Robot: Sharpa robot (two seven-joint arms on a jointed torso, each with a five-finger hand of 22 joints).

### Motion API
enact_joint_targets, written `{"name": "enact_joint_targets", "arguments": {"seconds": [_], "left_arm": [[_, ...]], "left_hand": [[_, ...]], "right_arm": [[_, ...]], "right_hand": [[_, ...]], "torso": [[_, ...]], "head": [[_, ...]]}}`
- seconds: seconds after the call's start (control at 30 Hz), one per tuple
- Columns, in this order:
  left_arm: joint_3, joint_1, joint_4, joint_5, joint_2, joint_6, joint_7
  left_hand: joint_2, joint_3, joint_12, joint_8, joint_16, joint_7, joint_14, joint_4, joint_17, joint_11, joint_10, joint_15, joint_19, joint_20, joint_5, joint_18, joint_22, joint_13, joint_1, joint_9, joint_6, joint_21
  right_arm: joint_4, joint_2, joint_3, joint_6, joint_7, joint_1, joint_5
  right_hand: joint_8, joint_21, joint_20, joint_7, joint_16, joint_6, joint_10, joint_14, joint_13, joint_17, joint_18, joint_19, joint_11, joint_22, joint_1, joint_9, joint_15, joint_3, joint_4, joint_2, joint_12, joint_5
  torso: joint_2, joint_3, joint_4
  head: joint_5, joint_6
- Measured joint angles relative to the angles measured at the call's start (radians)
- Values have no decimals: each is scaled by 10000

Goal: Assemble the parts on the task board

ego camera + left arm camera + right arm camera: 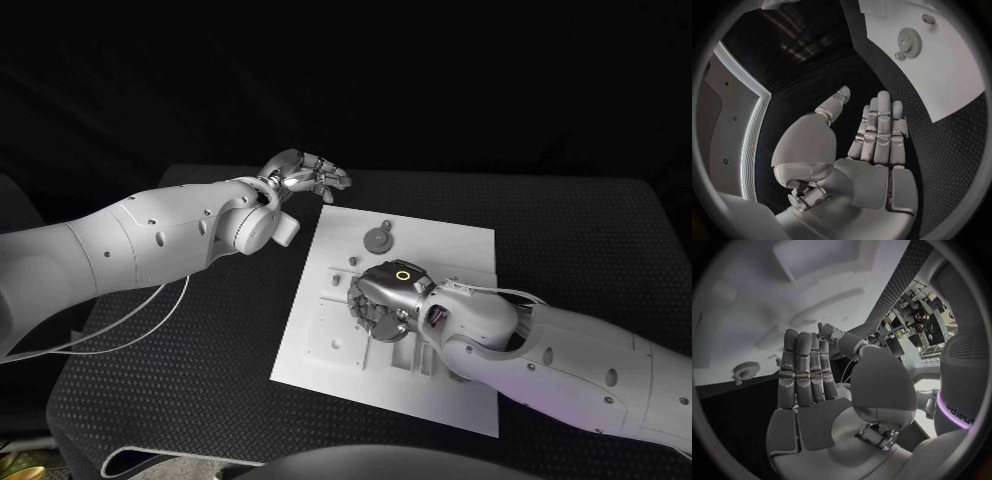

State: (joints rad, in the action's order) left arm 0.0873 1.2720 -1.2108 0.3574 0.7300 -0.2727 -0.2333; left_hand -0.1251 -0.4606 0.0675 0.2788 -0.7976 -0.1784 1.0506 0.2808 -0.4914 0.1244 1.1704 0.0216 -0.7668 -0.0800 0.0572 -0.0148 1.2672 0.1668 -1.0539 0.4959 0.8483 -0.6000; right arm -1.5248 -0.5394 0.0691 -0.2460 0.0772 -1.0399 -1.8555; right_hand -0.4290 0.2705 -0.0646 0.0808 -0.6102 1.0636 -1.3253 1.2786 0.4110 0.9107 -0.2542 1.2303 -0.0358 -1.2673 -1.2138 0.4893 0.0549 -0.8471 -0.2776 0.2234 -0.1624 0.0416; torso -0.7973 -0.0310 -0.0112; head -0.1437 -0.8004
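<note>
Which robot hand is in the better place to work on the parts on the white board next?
Probably the right robot hand: it hovers nearly closed over the middle of the white board, among its fixtures. The left robot hand is part open, but off the board's far corner, above the black table.

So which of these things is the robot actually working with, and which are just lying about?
Part of the job:
task board
gear on the board's far end
right hand, over the board's middle
left hand, off the board's far corner, holding nothing

Just there:
black table
white cables by the left arm
</note>
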Motion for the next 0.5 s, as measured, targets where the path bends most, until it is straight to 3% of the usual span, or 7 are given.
{"name": "enact_joint_targets", "arguments": {"seconds": [0.17,0.5], "left_arm": [[0,0,4,0,0,1,3],[0,0,15,0,-20,1,9]], "left_hand": [[0,0,0,0,0,0,0,0,-9,0,0,0,0,0,0,0,0,-3,0,0,0,0],[0,0,0,0,0,0,0,0,-9,-1,1,0,1,1,0,0,-2,-9,0,0,0,0]], "right_arm": [[-3,0,19,0,-2,10,-44],[-9,71,186,3,-2,17,-93]], "right_hand": [[1,0,0,0,0,0,2,1,0,0,0,0,0,-7,0,-1,0,1,-1,1,1,-1],[1,0,-1,0,-36,-1,22,1,148,-1,6,0,-12,-15,1,30,-1,-17,-41,2,12,37]], "torso": [[2,5,1],[4,13,0]], "head": [[-40,-35],[-59,-70]]}}
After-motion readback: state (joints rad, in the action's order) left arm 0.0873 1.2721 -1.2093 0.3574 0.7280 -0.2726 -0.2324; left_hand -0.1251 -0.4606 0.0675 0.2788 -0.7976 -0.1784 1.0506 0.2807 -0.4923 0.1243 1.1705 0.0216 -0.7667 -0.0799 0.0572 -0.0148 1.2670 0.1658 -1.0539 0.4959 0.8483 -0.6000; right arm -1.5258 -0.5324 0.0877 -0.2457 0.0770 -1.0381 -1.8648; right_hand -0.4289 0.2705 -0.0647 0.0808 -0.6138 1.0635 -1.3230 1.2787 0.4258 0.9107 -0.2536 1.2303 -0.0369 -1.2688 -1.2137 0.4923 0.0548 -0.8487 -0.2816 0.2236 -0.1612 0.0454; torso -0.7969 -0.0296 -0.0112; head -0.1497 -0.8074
